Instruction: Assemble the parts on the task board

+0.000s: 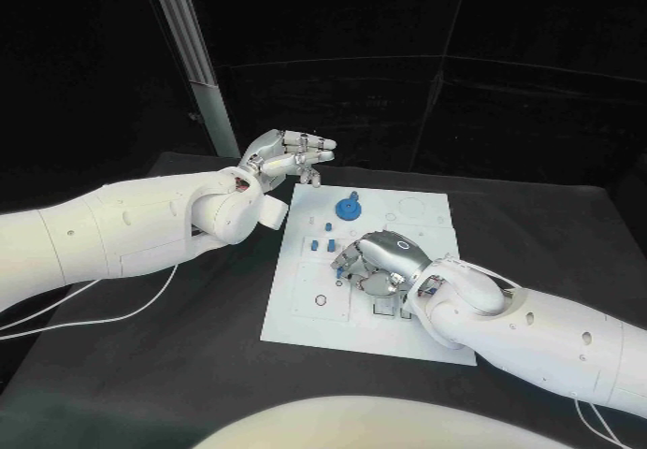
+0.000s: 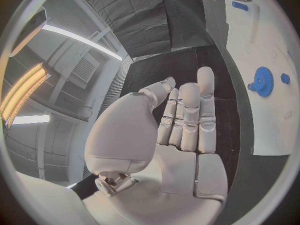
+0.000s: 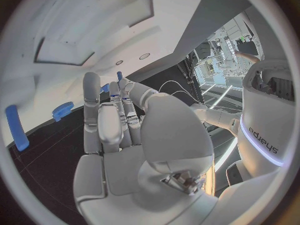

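left hand [image 1: 287, 154] hangs off the far left corner of the task board [image 1: 304, 309], fingers straight and lying side by side, holding nothing. on the board sits a blue gear [image 1: 350, 208] at the far end, with small blue pegs [image 1: 320, 244] just nearer. right hand [image 1: 381, 265] is curled knuckles-up over the board's middle, can't tell if it's pinching anything

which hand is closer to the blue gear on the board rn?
Left, narrowly. The left hand hovers just beyond the task board's far-left corner, a short gap from the blue gear. The right hand sits over the board's middle, nearer the robot than the gear.
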`<control>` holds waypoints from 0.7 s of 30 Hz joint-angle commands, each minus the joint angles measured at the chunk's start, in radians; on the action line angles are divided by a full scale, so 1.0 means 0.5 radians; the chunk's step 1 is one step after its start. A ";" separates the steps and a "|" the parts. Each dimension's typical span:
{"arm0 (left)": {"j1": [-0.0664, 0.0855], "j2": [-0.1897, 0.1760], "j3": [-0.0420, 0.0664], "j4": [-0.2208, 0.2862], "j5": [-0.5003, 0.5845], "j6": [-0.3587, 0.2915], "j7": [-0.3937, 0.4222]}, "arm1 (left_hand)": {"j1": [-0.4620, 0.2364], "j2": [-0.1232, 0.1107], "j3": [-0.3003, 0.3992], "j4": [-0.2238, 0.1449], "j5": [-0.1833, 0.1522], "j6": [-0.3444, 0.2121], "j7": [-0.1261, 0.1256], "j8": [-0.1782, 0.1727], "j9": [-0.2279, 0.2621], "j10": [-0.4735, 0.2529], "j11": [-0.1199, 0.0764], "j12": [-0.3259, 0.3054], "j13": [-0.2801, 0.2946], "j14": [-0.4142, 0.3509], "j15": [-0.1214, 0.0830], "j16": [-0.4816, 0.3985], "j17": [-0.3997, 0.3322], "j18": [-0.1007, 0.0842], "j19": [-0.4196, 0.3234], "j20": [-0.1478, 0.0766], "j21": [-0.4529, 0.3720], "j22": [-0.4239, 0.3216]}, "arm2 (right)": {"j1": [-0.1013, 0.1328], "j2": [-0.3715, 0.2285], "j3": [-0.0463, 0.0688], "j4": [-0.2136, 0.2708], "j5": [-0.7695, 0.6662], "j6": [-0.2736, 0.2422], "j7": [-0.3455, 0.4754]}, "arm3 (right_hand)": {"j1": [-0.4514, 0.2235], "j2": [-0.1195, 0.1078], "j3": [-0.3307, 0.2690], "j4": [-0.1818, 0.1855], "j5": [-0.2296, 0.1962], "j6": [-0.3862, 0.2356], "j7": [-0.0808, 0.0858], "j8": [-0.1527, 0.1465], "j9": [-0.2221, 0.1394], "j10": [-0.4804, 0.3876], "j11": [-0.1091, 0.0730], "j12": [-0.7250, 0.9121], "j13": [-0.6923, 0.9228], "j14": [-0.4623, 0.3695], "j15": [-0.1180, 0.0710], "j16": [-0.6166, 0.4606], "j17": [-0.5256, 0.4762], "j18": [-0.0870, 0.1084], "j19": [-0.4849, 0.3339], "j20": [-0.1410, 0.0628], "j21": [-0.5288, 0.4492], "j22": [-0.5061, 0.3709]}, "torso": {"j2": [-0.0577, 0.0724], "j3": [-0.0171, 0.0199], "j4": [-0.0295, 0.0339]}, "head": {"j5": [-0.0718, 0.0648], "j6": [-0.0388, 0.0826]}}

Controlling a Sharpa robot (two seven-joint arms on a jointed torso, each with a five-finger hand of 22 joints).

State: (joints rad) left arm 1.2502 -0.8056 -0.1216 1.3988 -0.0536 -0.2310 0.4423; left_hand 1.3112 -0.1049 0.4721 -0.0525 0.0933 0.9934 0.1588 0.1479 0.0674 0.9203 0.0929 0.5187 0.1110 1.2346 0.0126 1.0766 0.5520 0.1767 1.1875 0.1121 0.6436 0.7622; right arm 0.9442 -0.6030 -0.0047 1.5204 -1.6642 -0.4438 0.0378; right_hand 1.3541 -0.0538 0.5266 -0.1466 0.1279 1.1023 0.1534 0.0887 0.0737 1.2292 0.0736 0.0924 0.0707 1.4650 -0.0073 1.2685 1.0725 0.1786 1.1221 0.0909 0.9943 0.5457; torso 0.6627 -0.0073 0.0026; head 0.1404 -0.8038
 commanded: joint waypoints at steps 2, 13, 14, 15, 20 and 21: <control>0.004 0.002 0.001 0.000 0.004 0.011 0.008 | 0.001 0.000 -0.011 0.001 0.006 -0.009 0.006 0.002 -0.002 0.003 0.008 0.013 -0.002 -0.007 -0.001 -0.013 -0.002 0.013 -0.015 0.001 -0.010 -0.002 | 0.001 0.003 0.001 0.000 -0.052 0.027 0.006 | -0.005 0.011 0.013 -0.001 0.004 0.006 0.004 -0.004 0.003 0.006 0.012 -0.008 -0.002 0.064 -0.006 0.007 0.002 0.002 -0.001 -0.004 0.013 0.003 | -0.001 0.0010 0.000 | 0.001 -0.004; 0.004 0.000 0.001 -0.003 0.004 0.011 0.004 | 0.003 0.000 -0.013 0.000 0.006 -0.011 0.007 0.001 -0.002 0.001 0.009 0.013 -0.004 -0.009 0.000 -0.014 -0.006 0.013 -0.014 0.001 -0.013 -0.004 | 0.000 -0.009 0.000 0.016 -0.069 0.090 -0.003 | -0.007 0.011 0.012 0.001 0.004 0.005 0.005 -0.005 0.003 0.005 0.013 -0.010 -0.002 0.064 -0.005 0.008 0.001 0.002 -0.002 -0.003 0.015 0.004 | -0.001 -0.0007 -0.002 | 0.003 -0.016; 0.004 0.000 0.001 -0.003 0.004 0.011 0.004 | 0.003 0.000 -0.013 0.000 0.006 -0.011 0.007 0.001 -0.002 0.001 0.009 0.013 -0.004 -0.009 0.000 -0.014 -0.006 0.013 -0.014 0.001 -0.013 -0.004 | 0.000 -0.009 0.000 0.017 -0.070 0.096 -0.003 | -0.007 0.011 0.012 0.001 0.004 0.005 0.005 -0.005 0.003 0.005 0.013 -0.010 -0.002 0.064 -0.005 0.008 0.001 0.002 -0.002 -0.003 0.015 0.004 | -0.001 -0.0007 -0.002 | 0.003 -0.016; 0.004 0.001 0.001 -0.003 0.004 0.012 0.004 | 0.003 0.000 -0.013 0.000 0.006 -0.011 0.007 0.001 -0.002 0.001 0.009 0.013 -0.004 -0.009 0.000 -0.014 -0.006 0.013 -0.014 0.001 -0.013 -0.004 | 0.000 -0.008 0.000 0.017 -0.072 0.102 -0.004 | -0.007 0.011 0.012 0.001 0.004 0.005 0.005 -0.005 0.003 0.005 0.013 -0.010 -0.002 0.064 -0.005 0.008 0.001 0.002 -0.002 -0.003 0.015 0.004 | -0.001 -0.0011 -0.001 | 0.003 -0.017; 0.004 0.002 0.001 -0.003 0.004 0.013 0.003 | 0.003 0.000 -0.013 0.000 0.006 -0.011 0.007 0.001 -0.002 0.001 0.009 0.013 -0.004 -0.009 0.000 -0.014 -0.006 0.013 -0.014 0.001 -0.013 -0.004 | 0.000 -0.003 0.000 0.018 -0.076 0.120 -0.008 | -0.007 0.011 0.012 0.001 0.004 0.005 0.005 -0.005 0.003 0.005 0.013 -0.010 -0.002 0.064 -0.005 0.008 0.001 0.002 -0.002 -0.003 0.015 0.004 | 0.000 -0.0011 0.001 | 0.003 -0.020; 0.004 0.002 0.001 -0.003 0.004 0.013 0.003 | 0.003 0.000 -0.013 0.000 0.006 -0.011 0.007 0.001 -0.002 0.001 0.009 0.013 -0.004 -0.009 0.000 -0.014 -0.006 0.013 -0.014 0.001 -0.013 -0.004 | 0.000 -0.002 0.000 0.017 -0.078 0.124 -0.010 | -0.007 0.011 0.012 0.001 0.004 0.005 0.005 -0.005 0.003 0.005 0.013 -0.010 -0.002 0.064 -0.005 0.008 0.001 0.002 -0.002 -0.003 0.015 0.004 | -0.001 -0.0010 0.001 | 0.003 -0.021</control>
State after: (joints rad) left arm 1.2503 -0.8055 -0.1216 1.3973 -0.0535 -0.2309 0.4408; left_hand 1.3112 -0.1049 0.4721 -0.0525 0.0933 0.9934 0.1588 0.1479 0.0675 0.9203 0.0929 0.5186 0.1101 1.2346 0.0126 1.0726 0.5501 0.1767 1.1875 0.1121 0.6436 0.7612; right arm 0.9429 -0.6051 -0.0047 1.5272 -1.6927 -0.4037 0.0341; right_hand 1.3540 -0.0538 0.5265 -0.1465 0.1278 1.1021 0.1533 0.0887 0.0741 1.2291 0.0736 0.0924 0.0708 1.4650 -0.0073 1.2685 1.0740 0.1787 1.1221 0.0910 0.9985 0.5468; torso 0.6625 -0.0077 0.0018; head 0.1419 -0.8135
